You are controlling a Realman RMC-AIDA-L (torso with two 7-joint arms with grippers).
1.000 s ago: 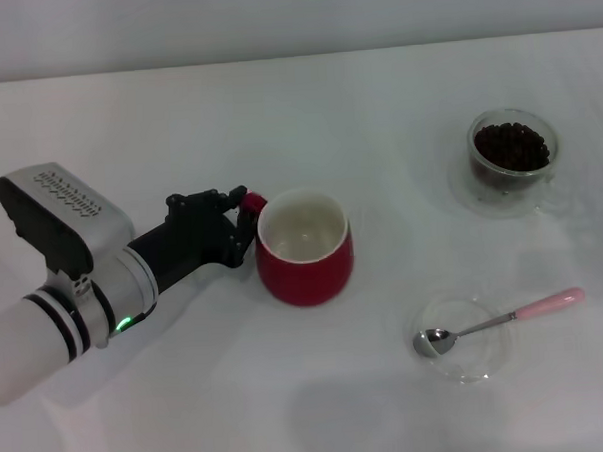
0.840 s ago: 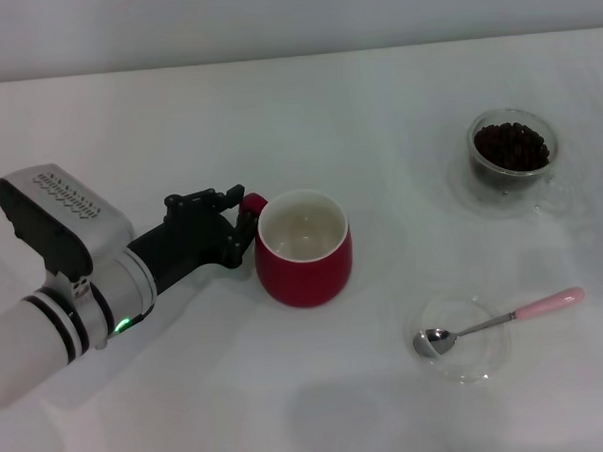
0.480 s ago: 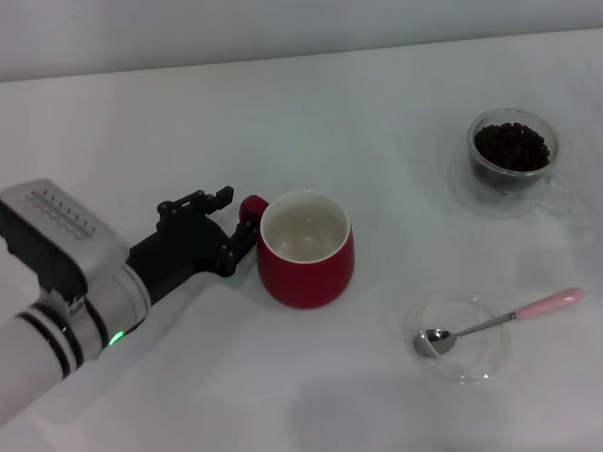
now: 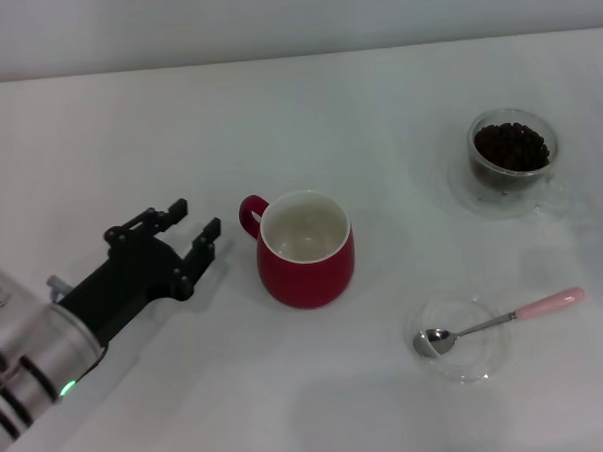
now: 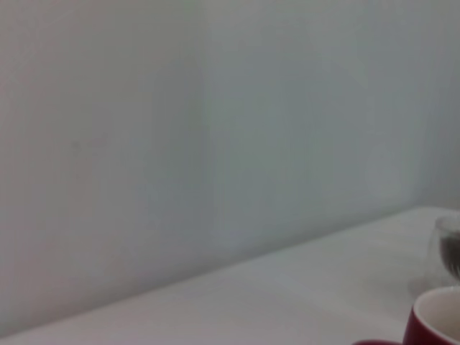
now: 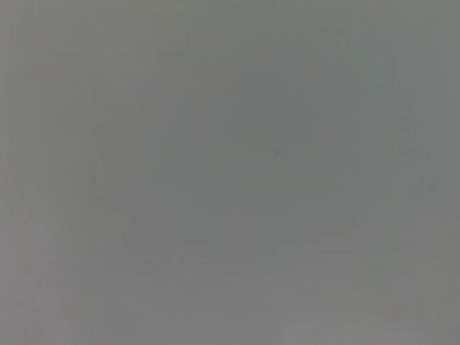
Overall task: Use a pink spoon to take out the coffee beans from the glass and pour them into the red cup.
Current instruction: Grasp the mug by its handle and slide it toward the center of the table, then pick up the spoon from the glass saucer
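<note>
Standing open-fingered just beside red cup [image 4: 304, 248], left gripper [image 4: 193, 223] holding nothing; pink spoon [image 4: 498, 321] awaiting handle-end grasp; right gripper unseen.

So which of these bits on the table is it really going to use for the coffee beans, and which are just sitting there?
For the job:
- pink spoon
- coffee beans
- glass holding the beans
- red cup
- left gripper, open, beside the cup's handle

Just lying about:
- shallow clear dish under the spoon's bowl
- flat clear saucer under the glass
</note>
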